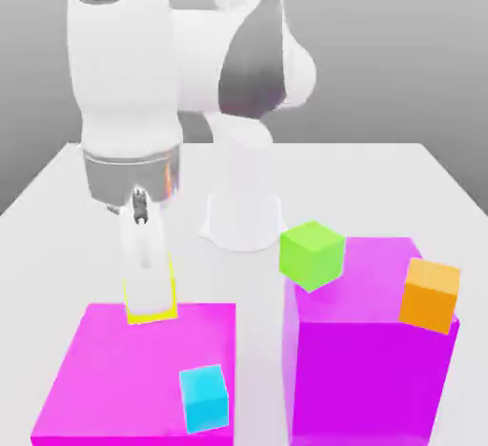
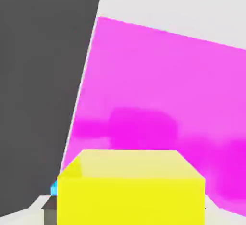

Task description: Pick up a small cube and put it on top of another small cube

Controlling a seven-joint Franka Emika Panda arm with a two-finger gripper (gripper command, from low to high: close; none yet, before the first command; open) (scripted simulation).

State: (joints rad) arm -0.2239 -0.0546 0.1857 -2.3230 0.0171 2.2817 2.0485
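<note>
Gripping the yellow cube (image 1: 151,303), the pincer (image 1: 150,287) hovers.

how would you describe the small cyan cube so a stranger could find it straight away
Start at the low, flat magenta block on the exterior view's left. The small cyan cube sits on its top near the front corner that faces the taller magenta block. It is the only blue cube; the yellow one on that block is in the claw.

Tool (image 1: 150,287) downward, fingers clamped
</note>
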